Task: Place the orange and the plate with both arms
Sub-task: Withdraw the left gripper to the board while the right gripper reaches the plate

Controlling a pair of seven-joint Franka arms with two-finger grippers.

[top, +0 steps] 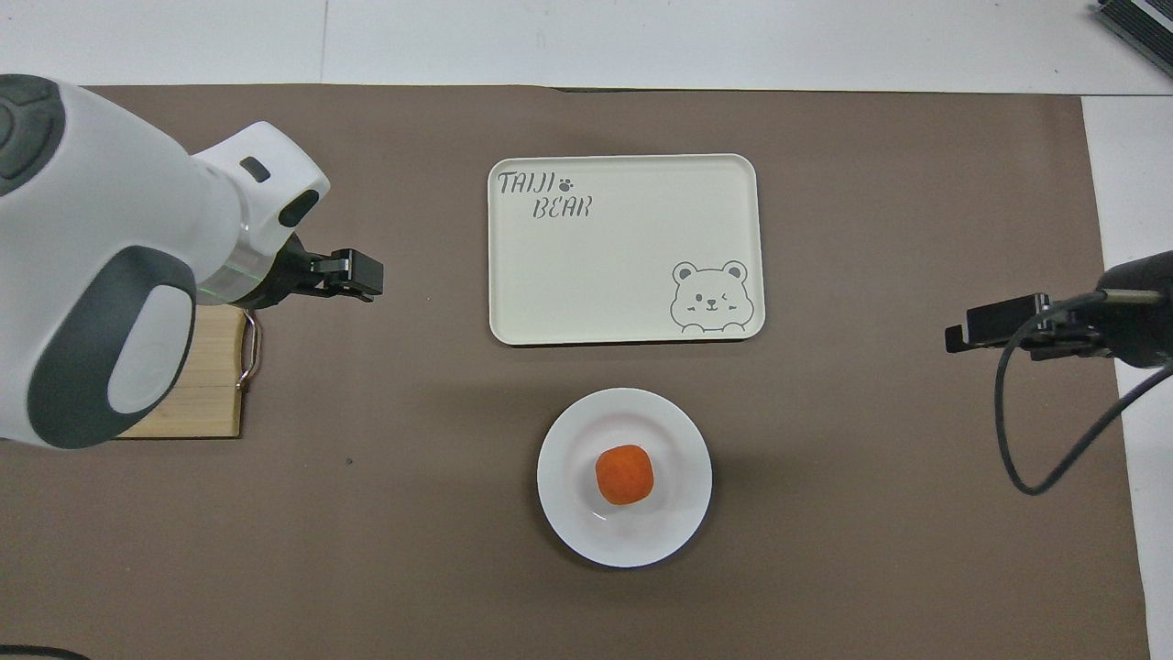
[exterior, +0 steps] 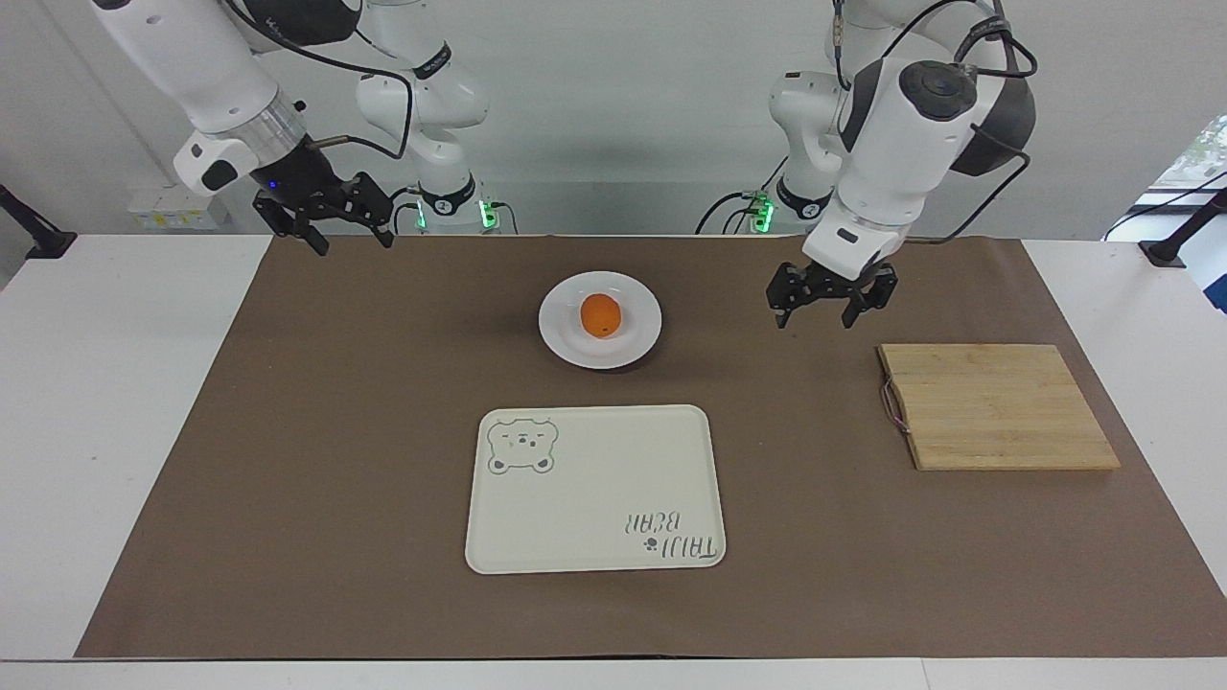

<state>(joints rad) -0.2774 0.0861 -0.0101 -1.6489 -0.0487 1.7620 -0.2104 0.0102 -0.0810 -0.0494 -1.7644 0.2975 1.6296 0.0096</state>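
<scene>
My left gripper (exterior: 830, 299) and right gripper (exterior: 323, 217) hang spread, empty. Between them, the orange (exterior: 600, 315) sits loose on the plate (exterior: 645, 337). That glossy plate looks slippery and breakable, so I'd pinch its rim.

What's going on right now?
Left gripper open, empty, over the mat. Right gripper open, empty. Orange on plate. Nothing in the way.

You face a plain pale wall (exterior: 613, 115). Your white tabletop (exterior: 105, 402) carries a brown mat (exterior: 335, 431). A window (exterior: 1203, 144) shows at one edge.
</scene>
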